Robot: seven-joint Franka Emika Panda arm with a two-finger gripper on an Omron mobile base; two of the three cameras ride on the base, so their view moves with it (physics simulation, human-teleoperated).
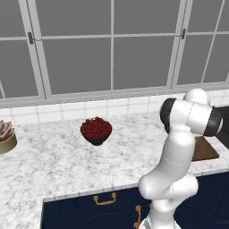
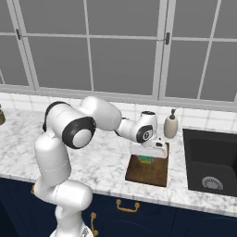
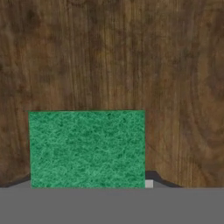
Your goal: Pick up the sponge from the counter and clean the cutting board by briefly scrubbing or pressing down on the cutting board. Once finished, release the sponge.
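Observation:
The dark brown cutting board [image 2: 149, 176] lies on the marbled counter [image 2: 99, 159] just left of the sink; its right end also shows behind the arm [image 1: 206, 150]. My gripper [image 2: 147, 156] points down over the board's far half. It is shut on the sponge [image 2: 146, 160], whose green shows just under the hand, at or just above the board. In the hand view the green sponge [image 3: 86, 148] sits low and left against the wood grain of the cutting board [image 3: 113, 52] and hides the fingertips.
A black sink [image 2: 210, 162] is set into the counter right of the board. A beige soap bottle [image 2: 171, 124] stands behind the board by the tiled wall. A dark bowl of red fruit [image 1: 96, 129] and a potted succulent [image 1: 5, 136] stand further left.

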